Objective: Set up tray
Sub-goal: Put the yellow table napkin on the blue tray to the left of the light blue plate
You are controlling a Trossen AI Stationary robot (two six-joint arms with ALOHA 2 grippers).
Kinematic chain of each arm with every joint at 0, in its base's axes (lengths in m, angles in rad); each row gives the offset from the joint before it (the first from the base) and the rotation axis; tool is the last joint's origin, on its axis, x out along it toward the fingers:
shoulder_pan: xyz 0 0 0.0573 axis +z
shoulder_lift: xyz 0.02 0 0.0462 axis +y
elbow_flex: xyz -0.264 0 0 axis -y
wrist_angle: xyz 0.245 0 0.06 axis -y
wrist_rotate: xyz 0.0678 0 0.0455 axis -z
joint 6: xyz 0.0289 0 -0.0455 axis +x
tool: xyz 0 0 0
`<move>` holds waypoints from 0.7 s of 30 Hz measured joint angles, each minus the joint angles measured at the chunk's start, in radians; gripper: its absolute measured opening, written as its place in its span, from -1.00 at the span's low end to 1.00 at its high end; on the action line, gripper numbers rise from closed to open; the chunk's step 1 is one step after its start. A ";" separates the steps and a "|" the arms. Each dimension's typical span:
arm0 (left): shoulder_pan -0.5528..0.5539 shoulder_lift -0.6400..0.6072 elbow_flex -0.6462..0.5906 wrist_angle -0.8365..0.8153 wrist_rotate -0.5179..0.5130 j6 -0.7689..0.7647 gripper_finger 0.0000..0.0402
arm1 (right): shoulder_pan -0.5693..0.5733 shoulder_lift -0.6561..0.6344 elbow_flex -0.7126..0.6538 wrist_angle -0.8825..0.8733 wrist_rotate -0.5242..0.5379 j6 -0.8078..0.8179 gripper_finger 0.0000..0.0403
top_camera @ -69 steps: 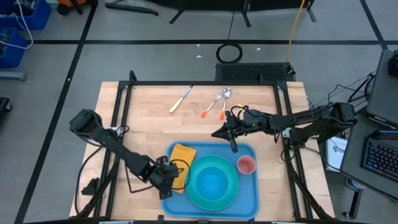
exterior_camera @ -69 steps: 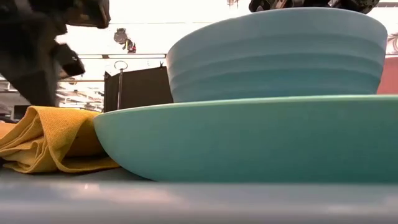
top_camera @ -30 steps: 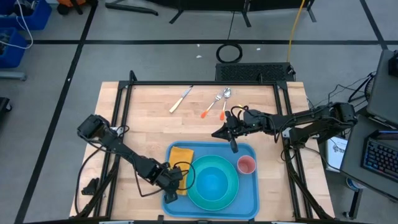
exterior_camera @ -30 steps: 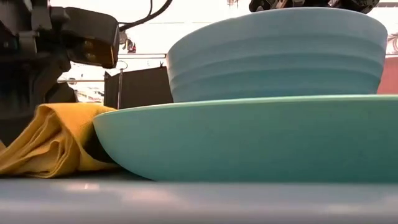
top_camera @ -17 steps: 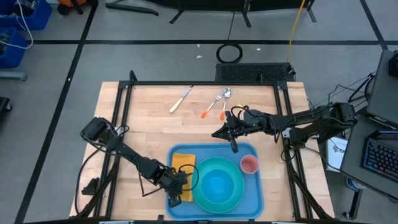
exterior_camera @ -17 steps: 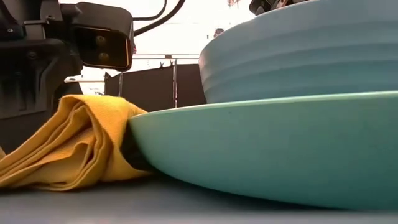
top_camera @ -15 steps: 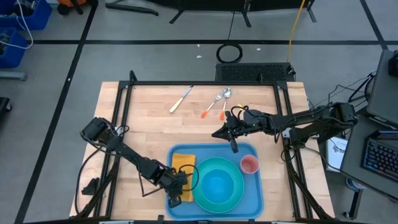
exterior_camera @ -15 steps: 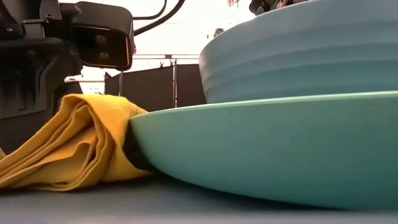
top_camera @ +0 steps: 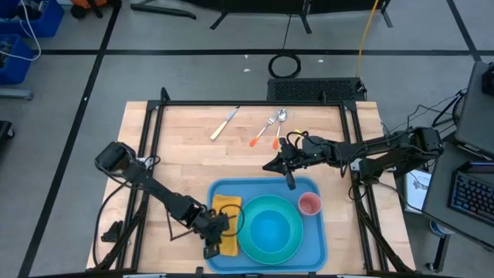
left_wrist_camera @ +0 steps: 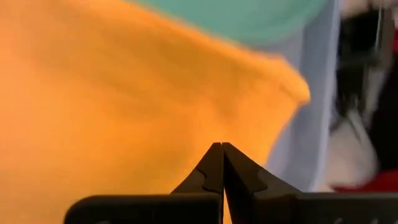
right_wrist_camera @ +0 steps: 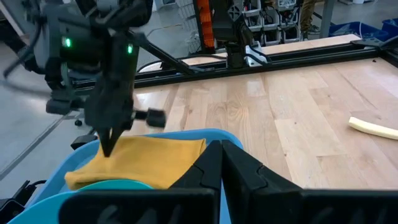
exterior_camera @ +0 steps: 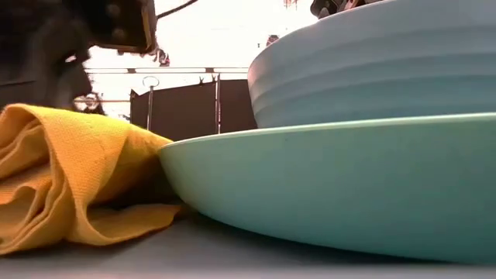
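The large flat blue plastic tray w/ raised rim sat at the near middle of the wooden table, long axis running left-right across the table. On it: round turquoise plate w/ bowl inside, small pink cup, and a crumpled yellow-orange cloth napkin along the tray's left end.

Left gripper was at that left end, tips pinched fully shut w/ nothing visibly between them, right over the napkin's near part; the napkin lay between it and the plate.

Right gripper hovered at the tray's far rim, also closed tight and empty.

Judgement: left arm is nearer the napkin, so any nudge or regrip there falls to it, working toward the tray's near-left corner, away from the plate.
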 joint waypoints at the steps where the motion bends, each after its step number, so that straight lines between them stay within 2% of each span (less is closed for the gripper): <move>1: 0.000 -0.017 0.001 -0.022 -0.046 0.000 -1.00 | 0.000 0.000 0.000 -0.001 0.000 0.000 -1.00; 3: -0.003 -0.051 0.000 -0.051 -0.117 0.005 -1.00 | 0.000 0.000 0.000 -0.002 0.000 0.000 -1.00; 8: -0.004 -0.101 0.002 -0.029 -0.212 0.075 -1.00 | 0.000 0.000 0.000 -0.003 0.000 0.000 -1.00; 21: 0.053 -0.076 0.002 -0.021 -0.215 0.140 -1.00 | 0.000 0.000 0.000 -0.006 0.001 0.000 -1.00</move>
